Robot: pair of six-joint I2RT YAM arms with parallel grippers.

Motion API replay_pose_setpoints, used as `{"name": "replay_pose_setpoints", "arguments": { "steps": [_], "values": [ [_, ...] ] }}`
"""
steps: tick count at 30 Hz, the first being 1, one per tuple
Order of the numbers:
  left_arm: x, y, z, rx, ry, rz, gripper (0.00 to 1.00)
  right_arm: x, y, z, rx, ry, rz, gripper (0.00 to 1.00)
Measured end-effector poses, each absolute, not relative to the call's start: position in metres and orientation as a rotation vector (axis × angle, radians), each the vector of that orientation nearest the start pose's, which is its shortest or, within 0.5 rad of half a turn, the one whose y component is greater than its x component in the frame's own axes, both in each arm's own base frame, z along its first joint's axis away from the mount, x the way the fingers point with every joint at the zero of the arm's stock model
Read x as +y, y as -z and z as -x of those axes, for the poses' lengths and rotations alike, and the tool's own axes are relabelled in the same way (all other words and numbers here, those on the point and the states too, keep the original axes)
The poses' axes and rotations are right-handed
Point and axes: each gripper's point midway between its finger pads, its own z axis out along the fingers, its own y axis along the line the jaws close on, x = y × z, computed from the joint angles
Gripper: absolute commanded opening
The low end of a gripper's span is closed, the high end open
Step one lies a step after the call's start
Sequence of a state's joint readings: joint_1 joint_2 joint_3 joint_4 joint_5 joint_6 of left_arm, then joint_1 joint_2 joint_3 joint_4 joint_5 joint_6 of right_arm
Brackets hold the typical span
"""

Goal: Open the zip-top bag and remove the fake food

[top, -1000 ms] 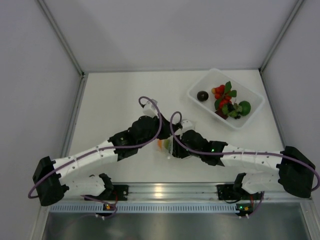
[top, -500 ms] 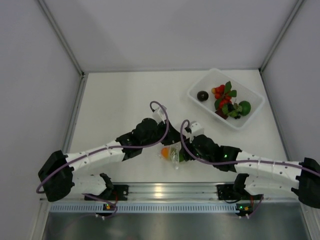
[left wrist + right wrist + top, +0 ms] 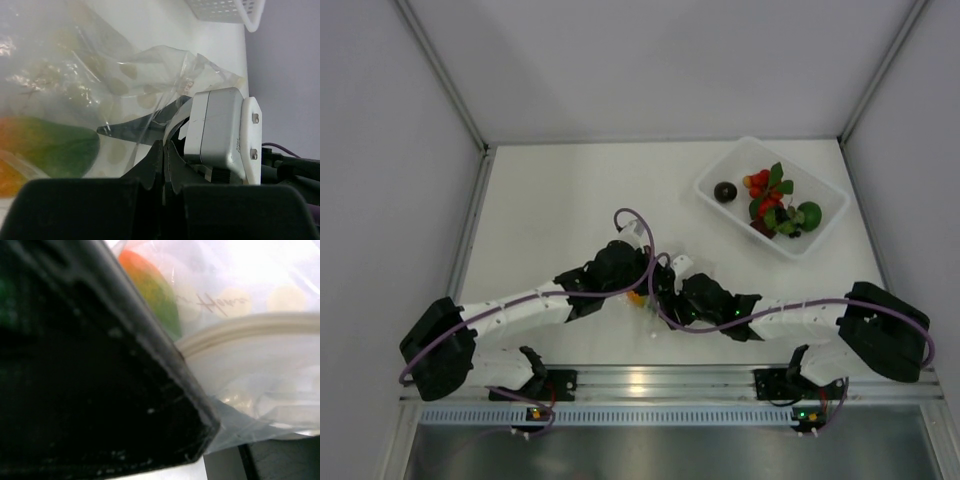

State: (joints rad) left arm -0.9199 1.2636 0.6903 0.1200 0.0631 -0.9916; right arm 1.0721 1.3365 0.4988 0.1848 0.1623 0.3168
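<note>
The clear zip-top bag [image 3: 648,303] hangs between my two grippers near the table's front middle, mostly hidden by them. My left gripper [image 3: 640,286] is shut on a thin edge of the bag [image 3: 150,65]; its jaws [image 3: 164,145] are pressed together. My right gripper [image 3: 667,296] is opening at the bag [image 3: 260,380] below its zip strip [image 3: 240,330]; the gripper's tips [image 3: 225,445] sit at the plastic's corner. An orange and green fake fruit [image 3: 50,147] lies inside the bag, and it also shows in the right wrist view [image 3: 152,285].
A rigid translucent tub [image 3: 820,235] stands at the back right. It holds red clustered pieces with green leaves [image 3: 767,198], a green round piece [image 3: 809,213] and a dark maroon round piece [image 3: 725,191]. Grey walls close in both sides.
Both grippers with the bag moved lower. The right arm folded in closer. The orange fruit is now mostly hidden from above.
</note>
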Motion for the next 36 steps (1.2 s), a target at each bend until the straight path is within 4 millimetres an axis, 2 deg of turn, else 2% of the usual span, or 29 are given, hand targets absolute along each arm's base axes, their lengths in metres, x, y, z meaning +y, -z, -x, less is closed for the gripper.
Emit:
{"name": "replay_pose_setpoints", "arguments": {
  "steps": [5, 12, 16, 21, 25, 31, 34, 35, 36],
  "values": [
    [-0.332, -0.14, -0.202, 2.296, 1.148, 0.056, 0.0, 0.306, -0.032, -0.181, 2.108, -0.632, 0.73, 0.65],
    [-0.331, -0.137, -0.202, 2.292, 1.15, 0.061, 0.0, 0.317, -0.032, -0.185, 2.019, -0.694, 0.737, 0.7],
    [-0.325, -0.129, -0.204, 2.305, 1.124, 0.078, 0.0, 0.324, -0.026, -0.187, 1.987, -0.704, 0.786, 0.7],
    [-0.32, -0.124, -0.207, 2.308, 1.106, 0.092, 0.0, 0.339, -0.026, -0.186, 1.913, -0.769, 0.875, 0.69],
    [-0.318, -0.122, -0.209, 2.302, 1.101, 0.095, 0.0, 0.343, -0.026, -0.187, 1.886, -0.774, 0.899, 0.69],
    [-0.313, -0.12, -0.223, 2.264, 1.072, 0.137, 0.0, 0.356, -0.025, -0.201, 1.831, -0.776, 0.898, 0.69],
    [-0.31, -0.119, -0.228, 2.252, 1.051, 0.155, 0.0, 0.36, -0.025, -0.209, 1.8, -0.769, 0.896, 0.55],
    [-0.309, -0.118, -0.229, 2.25, 1.047, 0.159, 0.0, 0.359, -0.024, -0.213, 1.797, -0.762, 0.886, 0.42],
    [-0.308, -0.119, -0.23, 2.244, 1.043, 0.163, 0.0, 0.358, -0.024, -0.216, 1.793, -0.757, 0.885, 0.35]
  ]
}}
